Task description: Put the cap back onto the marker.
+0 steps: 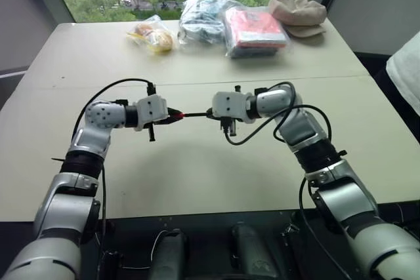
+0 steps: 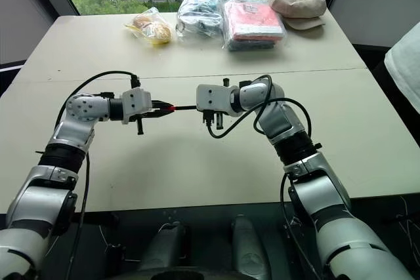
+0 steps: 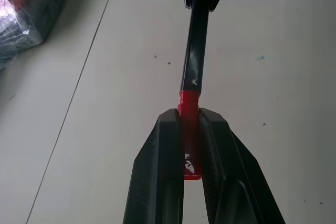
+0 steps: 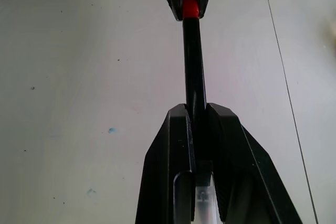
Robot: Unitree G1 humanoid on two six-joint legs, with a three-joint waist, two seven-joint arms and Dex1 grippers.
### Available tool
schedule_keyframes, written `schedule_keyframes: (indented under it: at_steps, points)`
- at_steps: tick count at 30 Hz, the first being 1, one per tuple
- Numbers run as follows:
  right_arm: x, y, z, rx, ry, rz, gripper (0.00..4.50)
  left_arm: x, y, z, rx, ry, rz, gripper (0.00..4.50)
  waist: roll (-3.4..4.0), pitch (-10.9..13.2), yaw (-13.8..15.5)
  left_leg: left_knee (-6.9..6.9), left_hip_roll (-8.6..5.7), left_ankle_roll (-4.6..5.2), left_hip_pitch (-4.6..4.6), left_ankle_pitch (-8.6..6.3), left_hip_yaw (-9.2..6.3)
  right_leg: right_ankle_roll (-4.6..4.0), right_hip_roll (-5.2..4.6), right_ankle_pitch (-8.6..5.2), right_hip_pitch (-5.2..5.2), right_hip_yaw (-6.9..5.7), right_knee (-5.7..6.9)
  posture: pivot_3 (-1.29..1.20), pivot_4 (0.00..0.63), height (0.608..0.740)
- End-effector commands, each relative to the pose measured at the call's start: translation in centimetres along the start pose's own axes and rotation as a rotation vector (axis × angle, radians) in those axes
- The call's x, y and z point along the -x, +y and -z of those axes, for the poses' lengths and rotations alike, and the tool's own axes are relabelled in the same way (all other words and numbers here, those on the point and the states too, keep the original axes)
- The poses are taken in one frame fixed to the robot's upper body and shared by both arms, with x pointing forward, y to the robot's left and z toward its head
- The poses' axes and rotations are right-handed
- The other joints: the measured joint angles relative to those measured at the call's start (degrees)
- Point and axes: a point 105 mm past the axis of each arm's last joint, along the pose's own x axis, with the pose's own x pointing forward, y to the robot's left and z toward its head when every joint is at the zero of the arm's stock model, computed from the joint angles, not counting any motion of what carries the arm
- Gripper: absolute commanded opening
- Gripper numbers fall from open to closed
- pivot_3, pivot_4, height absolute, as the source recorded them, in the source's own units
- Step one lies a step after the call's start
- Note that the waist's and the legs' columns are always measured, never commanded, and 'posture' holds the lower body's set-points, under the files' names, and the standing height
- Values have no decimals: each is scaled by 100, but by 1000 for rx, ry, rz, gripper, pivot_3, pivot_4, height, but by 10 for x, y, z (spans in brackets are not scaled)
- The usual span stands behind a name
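While the left gripper [image 1: 172, 115] fingers are pinching the tiny bright red plastic cap [image 3: 189, 129] and the right gripper [image 1: 211, 113] fingers are clamping the thin black marker [image 4: 192, 61], both are hovering above the beige worktop [image 1: 197, 168], the marker's long axis lining up level with the cap between them.

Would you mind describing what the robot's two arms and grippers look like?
Both arms are built of silver-grey rounded segments with black joint bands. A loose black cable loops outside each forearm. White boxy housings sit at the wrists. The left gripper and right gripper each have two tapered matte black fingers.
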Motion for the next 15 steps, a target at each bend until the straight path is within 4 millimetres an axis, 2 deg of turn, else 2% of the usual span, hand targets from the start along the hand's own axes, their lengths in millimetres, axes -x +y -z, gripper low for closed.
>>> schedule_keyframes:
  at_steps: [1, 15]
  points:
    - [-17, 13, -53, 161, -163, -71, 56, -17, 8, -56, -101, -222, -19, 0, 0, 0, 1, 0, 0, 0, 0, 0, 0, 0, 0, 0, 0, 0, 0, 0, 150, 740]
    - [-18, 17, -59, 204, -197, -98, 56, -19, -2, -68, -98, -273, 58, 0, 0, 0, 2, 1, 0, 0, -2, 0, 0, 0, 0, 0, -1, 0, 1, 0, 150, 740]
